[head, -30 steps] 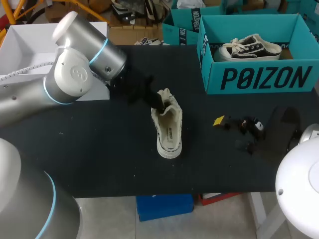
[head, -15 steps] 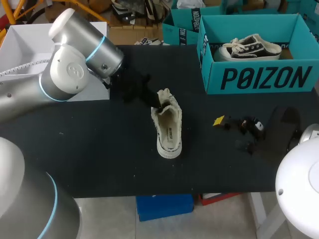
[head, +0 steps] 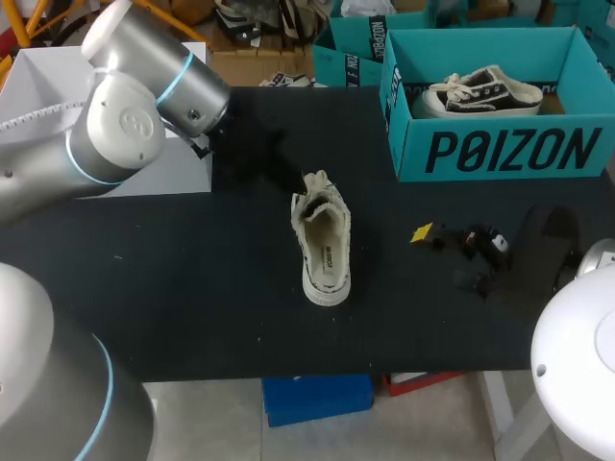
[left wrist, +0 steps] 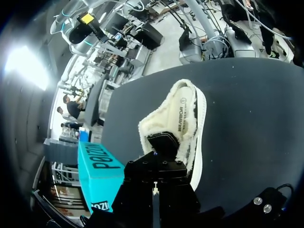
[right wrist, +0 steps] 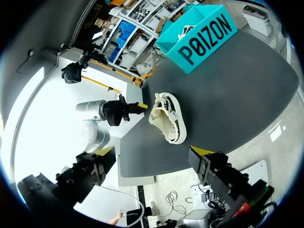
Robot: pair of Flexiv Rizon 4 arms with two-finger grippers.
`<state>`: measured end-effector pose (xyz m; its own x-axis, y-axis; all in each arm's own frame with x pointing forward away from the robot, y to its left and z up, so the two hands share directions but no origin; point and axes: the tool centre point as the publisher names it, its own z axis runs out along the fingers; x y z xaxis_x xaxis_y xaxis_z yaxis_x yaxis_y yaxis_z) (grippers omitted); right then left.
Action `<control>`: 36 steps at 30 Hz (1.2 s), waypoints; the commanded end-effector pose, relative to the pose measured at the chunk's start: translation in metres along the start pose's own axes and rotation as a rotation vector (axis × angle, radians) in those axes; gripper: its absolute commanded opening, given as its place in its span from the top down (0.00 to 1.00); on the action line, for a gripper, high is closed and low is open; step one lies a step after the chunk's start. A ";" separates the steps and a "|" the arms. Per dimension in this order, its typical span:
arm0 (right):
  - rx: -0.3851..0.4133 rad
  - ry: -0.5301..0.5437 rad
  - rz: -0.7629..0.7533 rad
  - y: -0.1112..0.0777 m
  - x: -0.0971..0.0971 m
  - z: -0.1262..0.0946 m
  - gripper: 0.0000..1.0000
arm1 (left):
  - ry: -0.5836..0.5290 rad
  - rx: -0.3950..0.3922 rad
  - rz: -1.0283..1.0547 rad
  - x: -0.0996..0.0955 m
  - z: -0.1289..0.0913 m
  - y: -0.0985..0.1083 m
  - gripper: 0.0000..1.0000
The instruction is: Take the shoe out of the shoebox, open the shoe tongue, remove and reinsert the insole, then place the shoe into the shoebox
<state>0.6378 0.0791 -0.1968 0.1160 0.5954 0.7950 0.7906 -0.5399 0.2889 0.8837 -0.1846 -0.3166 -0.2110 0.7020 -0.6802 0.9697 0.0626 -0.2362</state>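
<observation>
Well: shoe out of shoebox, lying centre of worktop, insole seated inside; whether it was pulled and refitted, can't judge. Boxing remains, shoebox at 2 o'clock. Left jaws near shoe's 11 o'clock end, grip unreadable; right jaws released, empty, at 3 o'clock.

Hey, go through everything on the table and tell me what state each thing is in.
Cream shoe: standing on its sole, tongue lifted, insole inside.
Shoebox: open, no lid.
Black shoe: resting in the shoebox.
Right end effector: open, empty.
Left end effector: by the cream shoe's toe, grip unclear.
</observation>
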 end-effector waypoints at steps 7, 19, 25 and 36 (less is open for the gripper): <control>0.142 0.010 0.010 0.001 -0.005 -0.002 0.00 | 0.017 0.023 0.026 -0.023 0.032 0.010 1.00; 0.142 0.010 0.010 0.001 -0.005 -0.002 0.00 | 0.032 0.045 0.013 0.000 0.033 -0.006 1.00; 0.142 0.010 0.010 0.001 -0.005 -0.002 0.00 | 0.036 0.057 -0.017 0.018 0.034 -0.016 1.00; 0.142 0.010 0.010 0.001 -0.005 -0.002 0.00 | 0.045 0.087 -0.039 0.026 0.047 -0.023 1.00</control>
<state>0.6378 0.0791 -0.1968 0.1160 0.5954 0.7950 0.7906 -0.5399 0.2890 0.8491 -0.1989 -0.3612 -0.2433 0.7303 -0.6383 0.9450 0.0301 -0.3258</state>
